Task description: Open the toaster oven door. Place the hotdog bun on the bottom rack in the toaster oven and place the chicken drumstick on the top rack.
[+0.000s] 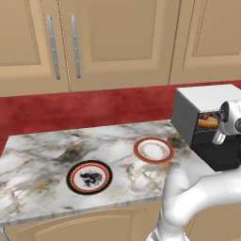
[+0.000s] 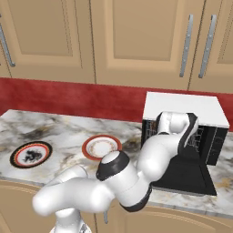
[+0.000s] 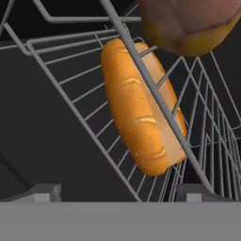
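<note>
- My arm reaches into the toaster oven (image 2: 182,105), which sits at the right end of the marble counter (image 1: 42,160), with its white top facing up.
- The toaster oven door (image 2: 186,175) is dropped flat onto the counter in front of the oven, fully open.
- In the hand view the gripper (image 3: 120,190) has its two dark tips standing far apart at the bottom, spread wide, with nothing between them; I have hold of nothing.
- The hotdog bun (image 3: 141,110) lies on the bottom rack (image 3: 80,101), its golden crust up and its paler cut side toward the right of the hand view.
- The chicken drumstick (image 3: 190,23) sits above the bun, on the top rack (image 3: 141,70), whose front wire crosses diagonally over the bun.
- From the left base view I see something orange-brown (image 1: 208,121) through the oven mouth, beside my wrist; I cannot tell which food it is.
- Two plates rest on the counter, well apart from the oven: a red-rimmed plate (image 1: 153,150) nearer it, and a black-rimmed plate (image 1: 89,177) farther left.
</note>
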